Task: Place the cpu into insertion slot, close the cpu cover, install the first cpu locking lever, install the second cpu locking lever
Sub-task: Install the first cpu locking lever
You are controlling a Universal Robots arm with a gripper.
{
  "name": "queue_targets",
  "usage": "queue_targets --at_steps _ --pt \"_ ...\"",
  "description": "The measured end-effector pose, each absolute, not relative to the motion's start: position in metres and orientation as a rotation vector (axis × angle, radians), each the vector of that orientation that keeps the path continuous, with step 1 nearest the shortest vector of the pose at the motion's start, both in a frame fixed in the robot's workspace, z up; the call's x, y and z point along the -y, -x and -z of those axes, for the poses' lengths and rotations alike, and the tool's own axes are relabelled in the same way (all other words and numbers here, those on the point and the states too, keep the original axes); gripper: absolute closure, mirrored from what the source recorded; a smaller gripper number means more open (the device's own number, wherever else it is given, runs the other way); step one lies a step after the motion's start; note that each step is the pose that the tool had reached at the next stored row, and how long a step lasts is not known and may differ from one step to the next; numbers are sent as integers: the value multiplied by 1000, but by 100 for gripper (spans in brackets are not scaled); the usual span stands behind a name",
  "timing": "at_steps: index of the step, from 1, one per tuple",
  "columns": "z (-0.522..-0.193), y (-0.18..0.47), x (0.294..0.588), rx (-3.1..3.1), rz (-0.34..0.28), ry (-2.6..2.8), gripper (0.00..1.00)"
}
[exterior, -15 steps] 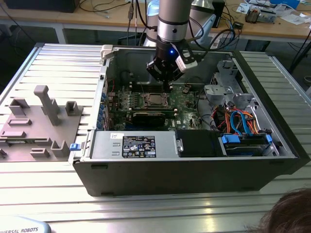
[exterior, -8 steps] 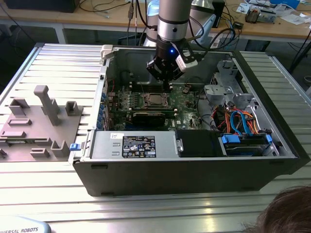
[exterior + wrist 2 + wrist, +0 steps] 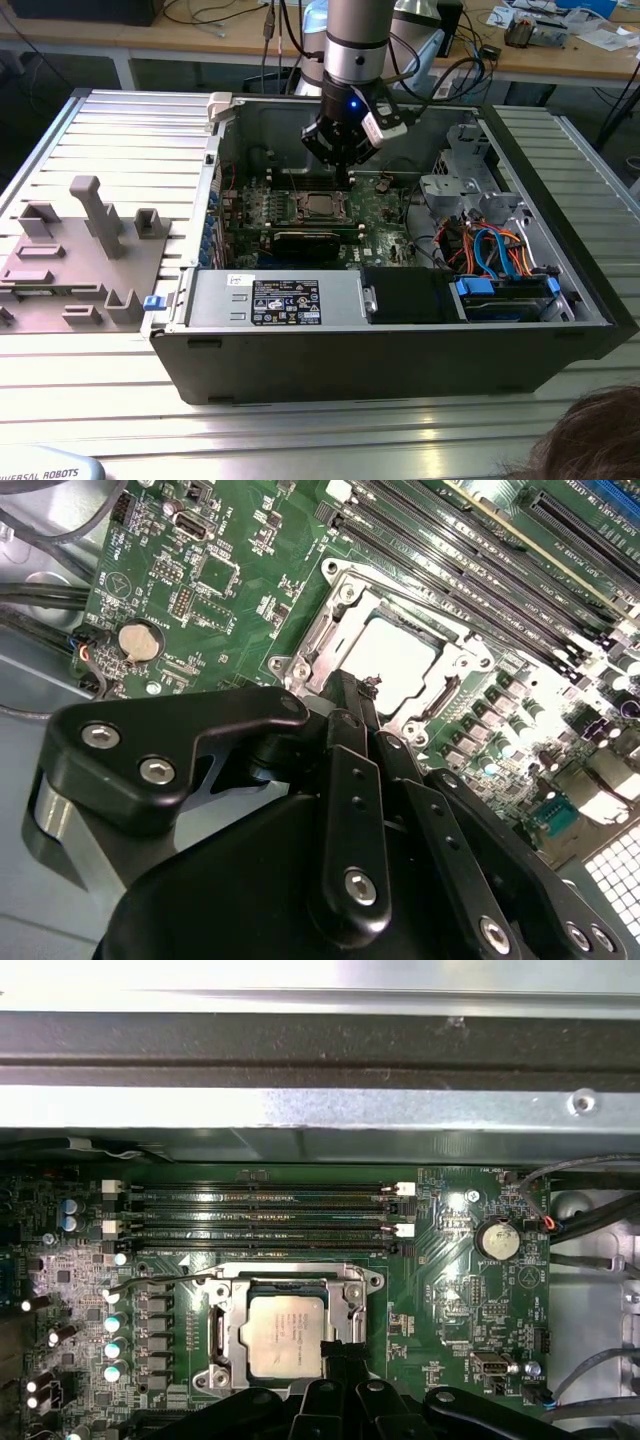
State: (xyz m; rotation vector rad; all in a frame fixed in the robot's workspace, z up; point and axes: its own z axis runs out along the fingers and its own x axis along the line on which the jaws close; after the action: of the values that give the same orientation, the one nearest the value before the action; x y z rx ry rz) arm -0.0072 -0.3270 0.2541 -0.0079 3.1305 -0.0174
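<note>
The cpu [image 3: 287,1335] lies flat in the insertion slot [image 3: 222,1332] on the green board, its silver top showing. The cpu cover [image 3: 292,1282] rests down around it as a metal frame. A thin wire locking lever [image 3: 160,1283] stands raised from one corner of the socket. My gripper [image 3: 343,1353] is shut, its narrow black tip at the socket's edge beside the cpu with nothing visibly held. In the second wrist view the gripper [image 3: 350,685] hangs above the frame next to the cpu [image 3: 398,665]. In the exterior view the gripper [image 3: 345,175] hangs just above the socket [image 3: 320,206].
The board sits deep in an open computer case [image 3: 300,350] with tall walls. Long black memory slots [image 3: 260,1215] run beside the socket. Cables and a drive cage [image 3: 490,250] fill the exterior view's right. A grey fixture [image 3: 90,250] stands outside the case. A person's head [image 3: 590,440] shows at the corner.
</note>
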Motion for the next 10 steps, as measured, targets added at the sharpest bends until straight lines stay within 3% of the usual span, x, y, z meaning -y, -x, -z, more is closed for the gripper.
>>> queue_targets --at_steps 10 --pt "-255 7 327 -3130 17 8 89"
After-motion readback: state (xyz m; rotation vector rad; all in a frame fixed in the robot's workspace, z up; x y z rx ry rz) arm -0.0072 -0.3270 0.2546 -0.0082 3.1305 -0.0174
